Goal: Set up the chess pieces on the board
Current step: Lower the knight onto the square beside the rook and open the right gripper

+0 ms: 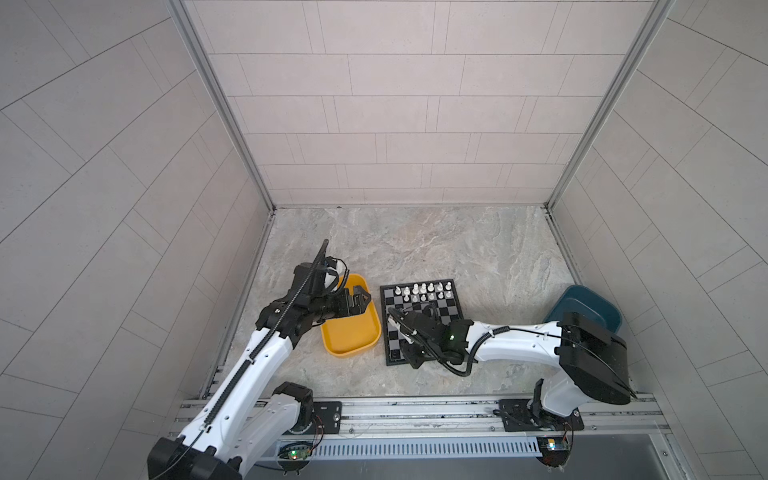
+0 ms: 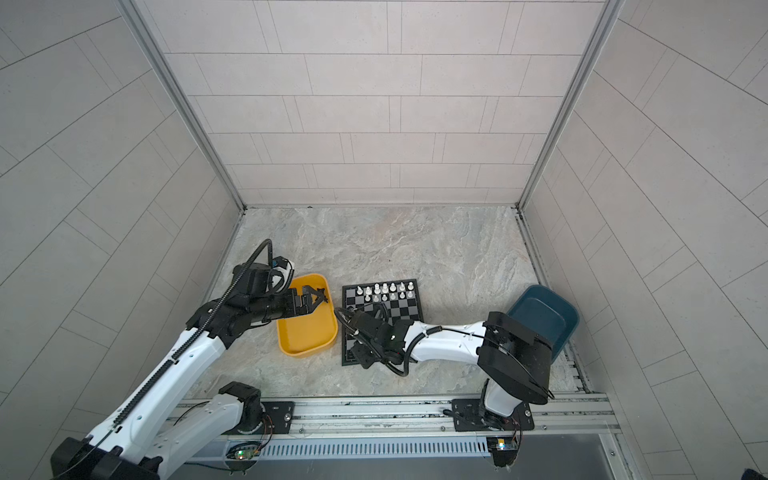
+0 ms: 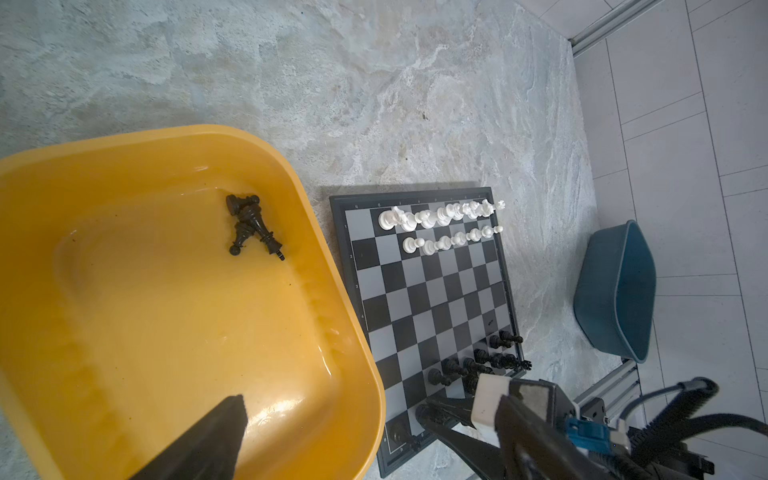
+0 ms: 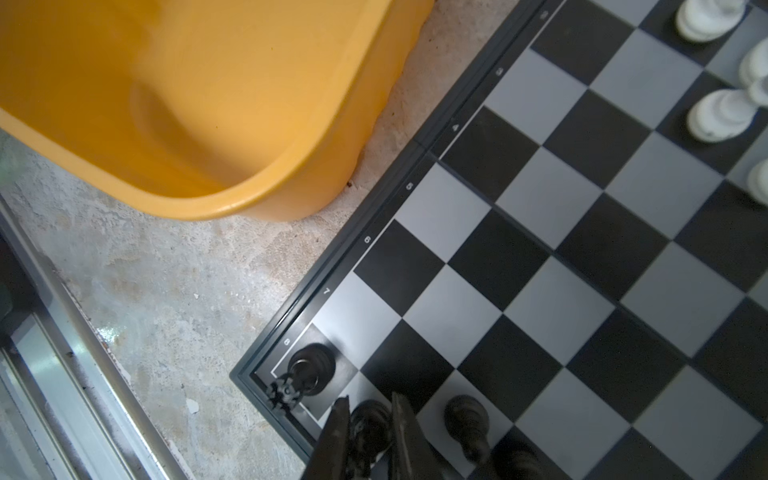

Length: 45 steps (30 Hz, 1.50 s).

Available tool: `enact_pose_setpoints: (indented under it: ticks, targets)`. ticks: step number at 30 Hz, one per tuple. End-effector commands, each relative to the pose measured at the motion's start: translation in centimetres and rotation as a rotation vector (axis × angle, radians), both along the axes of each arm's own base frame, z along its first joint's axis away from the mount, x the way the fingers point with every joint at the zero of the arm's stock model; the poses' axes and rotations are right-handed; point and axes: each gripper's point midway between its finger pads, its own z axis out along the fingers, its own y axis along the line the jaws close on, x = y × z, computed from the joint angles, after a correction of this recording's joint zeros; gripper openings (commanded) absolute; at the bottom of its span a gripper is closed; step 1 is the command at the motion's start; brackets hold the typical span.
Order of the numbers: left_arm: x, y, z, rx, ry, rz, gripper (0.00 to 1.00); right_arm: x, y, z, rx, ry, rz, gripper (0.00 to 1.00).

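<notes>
— At the near edge of the board [image 4: 540, 249], flat on the desk [image 3: 374, 83]: right jaws down around a black chessman [image 4: 370, 419], fingers [image 4: 405, 432] hugging both flanks. Cannot tell whether pinching or loose.

— Worth worrying about?

— Yes. Crowded there. Corner piece [image 4: 311, 368] just beside on one flank, another black piece [image 4: 465, 424] near on the other. Spreading too wide, or lifting out crooked, risks clipping a neighbour and toppling it. Risks dragging the chessman off its square too, if stuck to a pad.

— Further out, at the yellow tray [image 3: 124, 139]?

— Left jaws spread wide above it, holding nothing. Below, a few black pieces [image 3: 253, 226] lying on their sides in a touching heap near the tray wall. Easy to pinch two at once, or to squeeze a lying one badly and shoot it away. Also easy to bump the wall and shove the tray into the board just beside it.

— And at the far end?

— Two rows of white pieces [image 3: 440, 220] standing, well apart from both arms. Safe unless swept by a low carry from tray to board. Best to travel high, then drop straight down.
</notes>
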Motion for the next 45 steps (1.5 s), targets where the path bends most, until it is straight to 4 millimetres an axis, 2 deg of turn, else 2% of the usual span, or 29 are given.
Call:
enact_pose_setpoints:
  ticks: [1,14,34,37,41,45]
  targets:
    - [0.0,0.2,-0.6,0.002,0.011,0.005,1.00,-0.1,0.0,0.8,0.000,-0.020,0.004,0.20]
    - [0.0,0.2,-0.4,0.002,0.003,0.008,1.00,-0.3,0.3,0.6,0.001,0.001,0.015,0.17]
    - [0.0,0.4,-0.5,0.009,0.005,0.013,1.00,-0.7,0.2,0.4,-0.015,0.004,0.008,0.18]
    - [0.2,1.1,-0.9,0.036,0.016,0.060,1.00,0.0,-0.1,1.2,-0.018,-0.030,-0.012,0.22]
    - [0.5,2.9,-1.2,0.070,0.045,0.198,1.00,1.2,0.2,3.7,-0.022,-0.088,-0.027,0.35]
    - [0.6,2.0,-1.9,0.028,0.074,0.167,1.00,2.4,0.4,6.7,0.009,-0.140,-0.039,0.42]
